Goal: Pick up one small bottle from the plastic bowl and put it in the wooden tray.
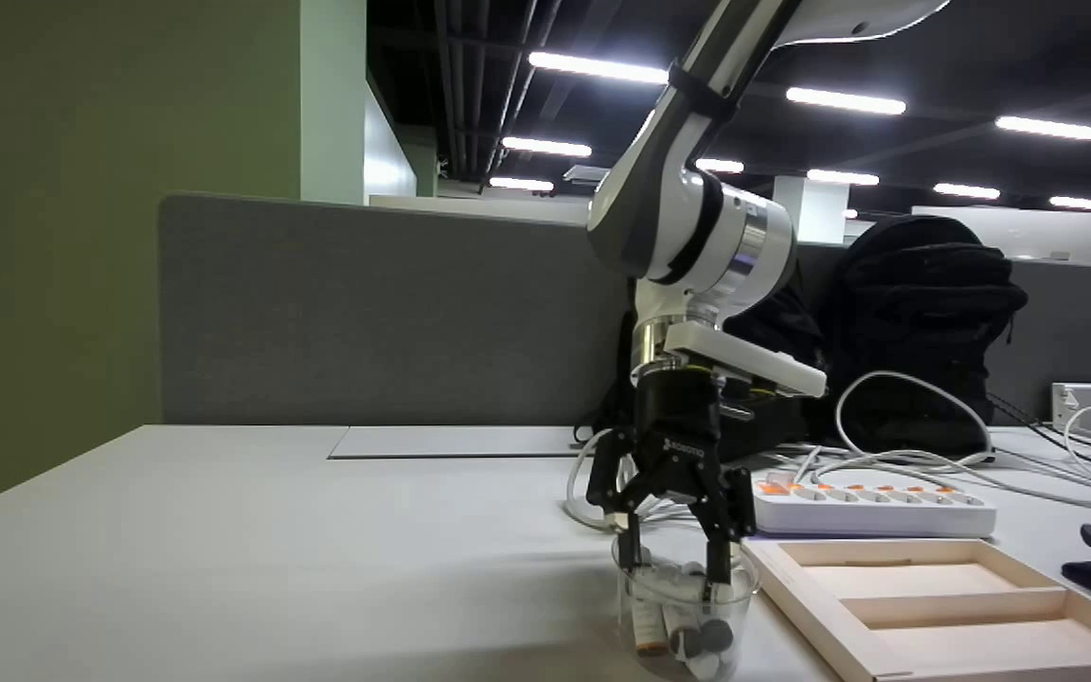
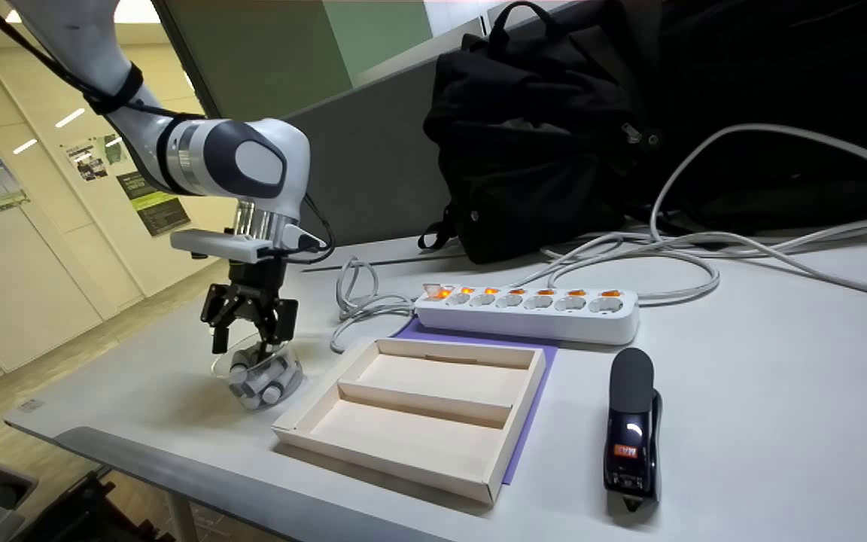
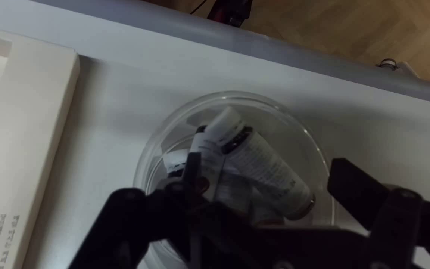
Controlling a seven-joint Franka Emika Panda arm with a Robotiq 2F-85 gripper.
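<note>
At the wrist view's centre, a small white cylindrical bottle lies in the clear round plastic bowl, its axis slanting upper left to lower right, seen between the 2 parted, empty jaws of the black end effector; some rotation may square the grip.

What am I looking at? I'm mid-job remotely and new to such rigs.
The machine is a white robot arm ending in a black two-fingered gripper. Two pictures are taken from outside the robot; the third, from its wrist, looks down past the fingers. On the white table are a clear round plastic bowl of small, mostly white cylindrical bottles, a rectangular pale two-compartment wooden tray, a long white power strip and a black stapler. The gripper is open, with a bottle showing between its fingers in the wrist view; nothing appears held.
</note>
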